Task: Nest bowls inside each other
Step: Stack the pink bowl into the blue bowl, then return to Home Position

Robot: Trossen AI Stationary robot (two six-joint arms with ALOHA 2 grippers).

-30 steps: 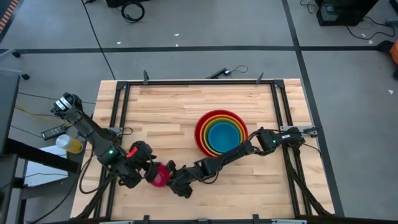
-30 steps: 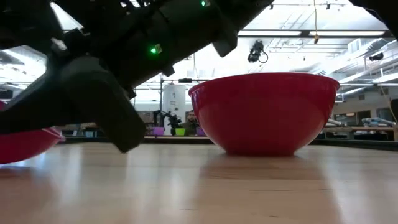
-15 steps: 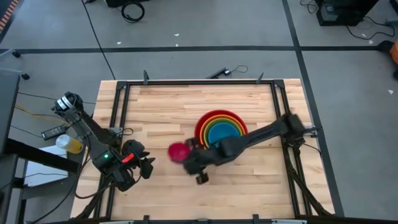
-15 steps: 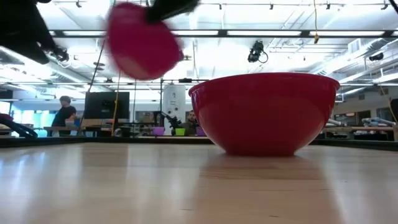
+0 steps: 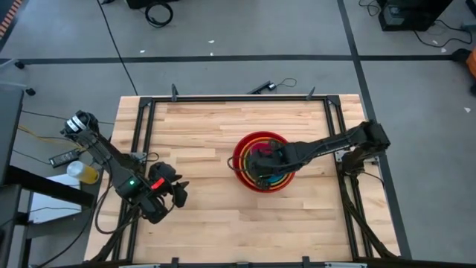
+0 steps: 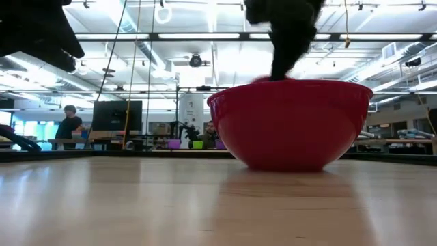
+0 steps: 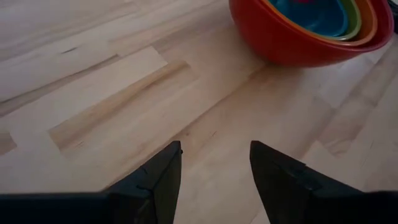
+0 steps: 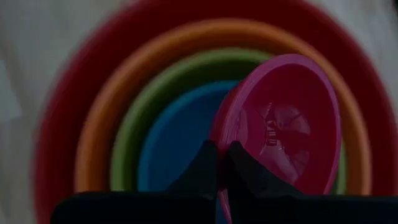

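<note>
Pink bowl held over the nested stack

The pink bowl (image 8: 283,127), tilted on edge, is pinched at its rim by the right gripper (image 8: 222,163) above the blue bowl (image 8: 177,137), nested in green (image 8: 127,134), orange (image 8: 93,149) and red (image 6: 290,126). Moulded marks on its base are unreadable. The left gripper (image 7: 214,163) hangs spread over the table (image 5: 201,134).
</note>
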